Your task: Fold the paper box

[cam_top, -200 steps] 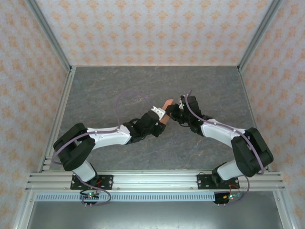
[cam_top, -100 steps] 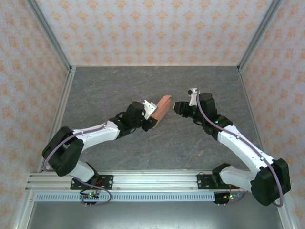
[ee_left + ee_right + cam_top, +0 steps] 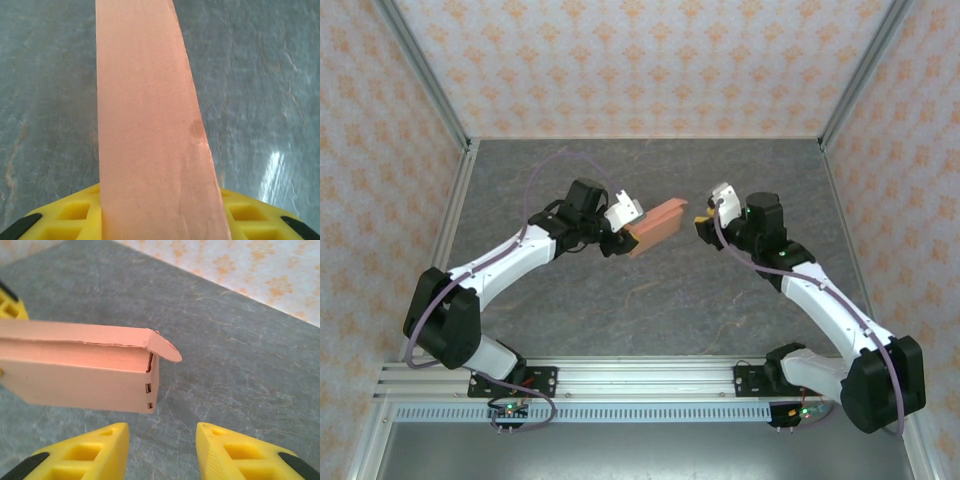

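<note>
The paper box (image 3: 656, 226) is a salmon-orange carton with its lid not fully closed, held above the table near its middle. My left gripper (image 3: 623, 238) is shut on the box's left end. In the left wrist view the box (image 3: 150, 125) runs away from the camera, between the yellow fingers (image 3: 60, 217). My right gripper (image 3: 704, 222) stands open just right of the box, apart from it. In the right wrist view the box's end (image 3: 85, 375) hangs ahead and to the left of the open right gripper (image 3: 161, 432). A rounded lid tab (image 3: 165, 347) sticks out over the box's end wall.
The grey stone-patterned table (image 3: 650, 310) is walled by patterned panels with aluminium posts (image 3: 420, 70) at the back corners. An aluminium rail (image 3: 640, 380) at the near edge carries both arm bases.
The right gripper has opened and drawn back to the right, away from the box. The left arm has swung outward and carried the box further back, turning it flatter.
</note>
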Available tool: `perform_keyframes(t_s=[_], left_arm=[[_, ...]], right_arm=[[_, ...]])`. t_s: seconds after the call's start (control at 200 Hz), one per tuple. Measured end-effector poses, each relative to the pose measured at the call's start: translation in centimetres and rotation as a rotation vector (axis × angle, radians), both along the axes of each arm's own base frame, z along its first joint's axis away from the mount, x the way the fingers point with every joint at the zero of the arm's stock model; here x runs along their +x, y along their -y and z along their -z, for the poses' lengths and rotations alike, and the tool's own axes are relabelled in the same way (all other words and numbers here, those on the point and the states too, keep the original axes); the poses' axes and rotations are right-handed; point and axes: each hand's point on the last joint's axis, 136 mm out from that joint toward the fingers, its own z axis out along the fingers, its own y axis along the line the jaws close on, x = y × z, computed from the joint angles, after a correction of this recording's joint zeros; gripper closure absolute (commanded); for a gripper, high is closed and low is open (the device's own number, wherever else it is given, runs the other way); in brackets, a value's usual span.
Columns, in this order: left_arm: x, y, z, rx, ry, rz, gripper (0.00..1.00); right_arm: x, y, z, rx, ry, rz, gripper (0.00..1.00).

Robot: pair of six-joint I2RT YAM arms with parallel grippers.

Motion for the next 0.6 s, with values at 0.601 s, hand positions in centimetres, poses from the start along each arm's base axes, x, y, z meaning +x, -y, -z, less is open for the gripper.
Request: perform_keyframes(t_s=[0.601], left_arm=[[-2.4, -0.8, 2.7, 0.093, -0.024, 0.196, 0.66]], right_arm=[[-1.5, -1.9, 4.0, -0.143, 0.066, -0.265, 0.63]])
